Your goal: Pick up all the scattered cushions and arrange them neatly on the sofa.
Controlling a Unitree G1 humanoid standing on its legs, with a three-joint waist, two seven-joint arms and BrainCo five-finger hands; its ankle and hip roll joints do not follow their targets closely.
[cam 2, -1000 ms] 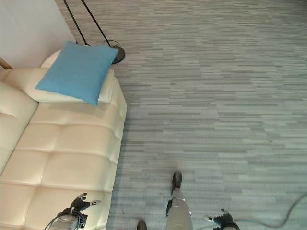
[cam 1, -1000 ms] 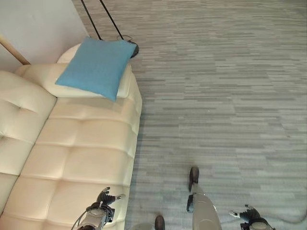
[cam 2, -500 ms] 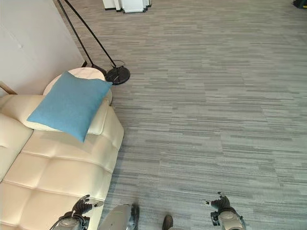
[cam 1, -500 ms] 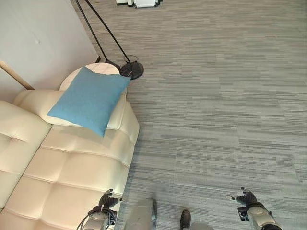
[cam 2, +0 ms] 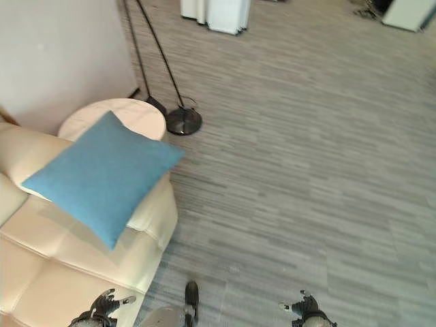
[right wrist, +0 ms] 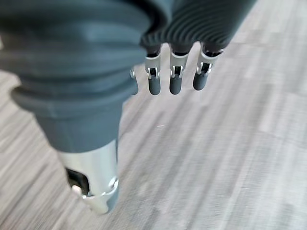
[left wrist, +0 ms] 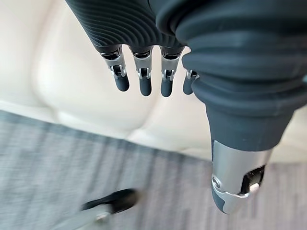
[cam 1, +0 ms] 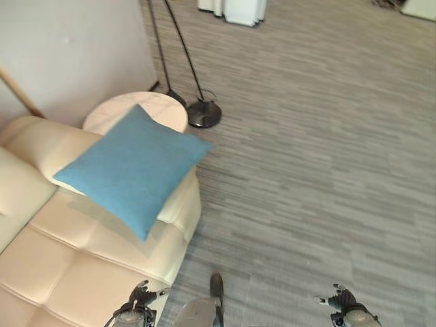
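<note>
Floor (cam 1: 320, 170): grey carpet
Cushion (cam 1: 133, 167): blue, lying on the cream sofa (cam 1: 82, 252) arm
Left hand (cam 1: 139, 300): fingers loose, empty
Right hand (cam 1: 340, 301): fingers loose, empty

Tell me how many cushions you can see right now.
1: the blue cushion lies on the sofa's end by the round side table. Others may be out of view.

Both eye views look steeply down from the robot's head and share the cream sofa (cam 1: 102, 259) at near left, the blue cushion (cam 1: 133, 167) on its arm, and the grey floor (cam 1: 320, 170) stretching right and far. The left wrist view looks very closely past the left hand (left wrist: 144, 72) onto sofa edge and floor; the right wrist view looks past the right hand (right wrist: 175, 72) onto floor.
</note>
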